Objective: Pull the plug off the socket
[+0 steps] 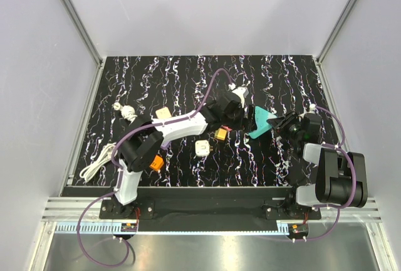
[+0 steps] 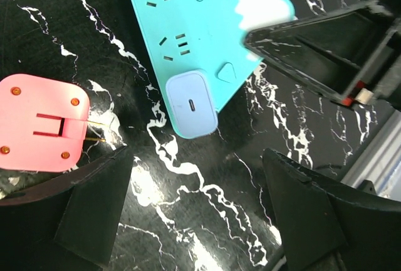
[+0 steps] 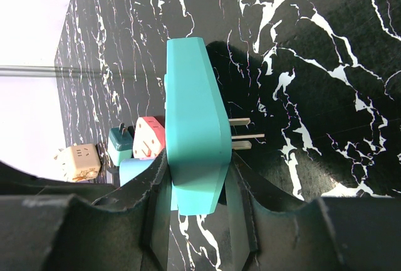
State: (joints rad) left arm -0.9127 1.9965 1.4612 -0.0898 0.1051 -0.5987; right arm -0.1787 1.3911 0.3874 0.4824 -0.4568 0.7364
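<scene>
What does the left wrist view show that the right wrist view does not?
Only the left wrist: the socket seen from the front, the blue plug seated in it face-on, and the open left gripper near the plug. Only the right wrist: the socket edge-on, clamped in the right gripper, the prongs on its back, a teal adapter and a beige adapter. Both: socket, blue plug and pink adapter.

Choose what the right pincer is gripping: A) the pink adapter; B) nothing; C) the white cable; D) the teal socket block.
D: in the right wrist view the right pincer is shut on both faces of the teal socket block.
</scene>
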